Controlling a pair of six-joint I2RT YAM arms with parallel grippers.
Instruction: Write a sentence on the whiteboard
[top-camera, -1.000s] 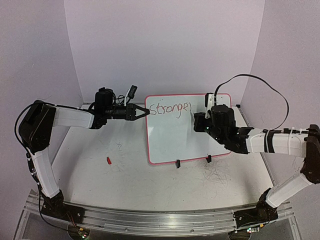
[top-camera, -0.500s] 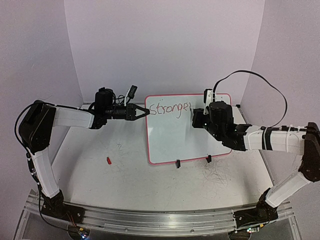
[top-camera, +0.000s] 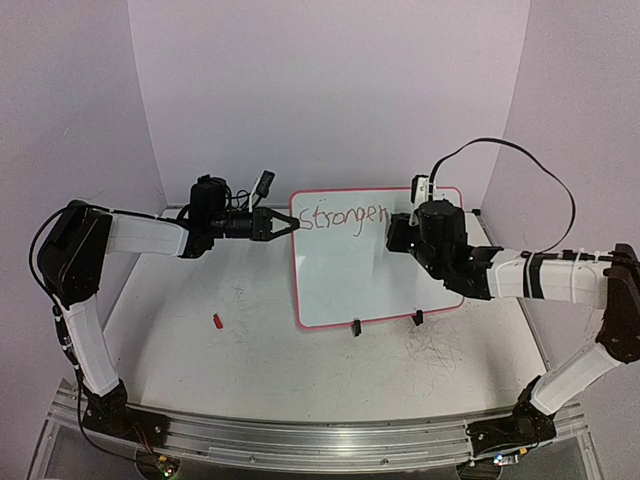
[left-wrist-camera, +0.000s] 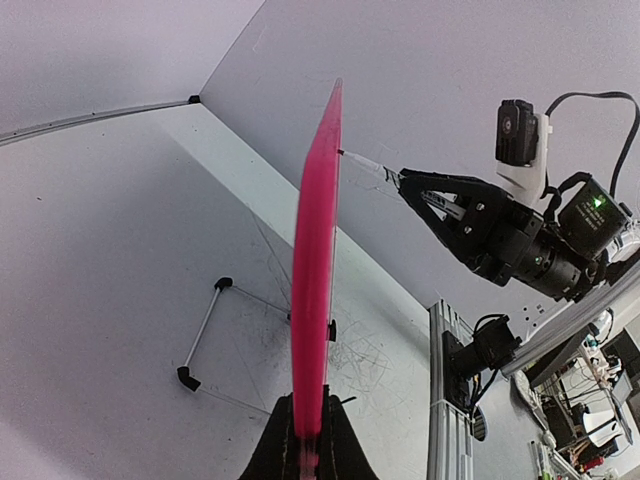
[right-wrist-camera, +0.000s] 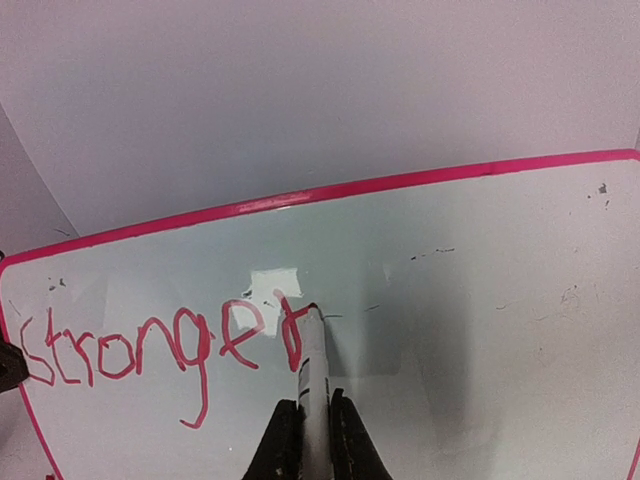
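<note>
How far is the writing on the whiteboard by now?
Done: the sentence has one word, "Stronger", on the whiteboard. In hand: the left gripper clamps its edge; the right gripper holds a marker at the last letter. Left: its other words; the board below is blank.

One whiteboard (top-camera: 370, 275), one marker (right-wrist-camera: 314, 365), two clip feet (top-camera: 354, 327) (top-camera: 418, 319).
</note>
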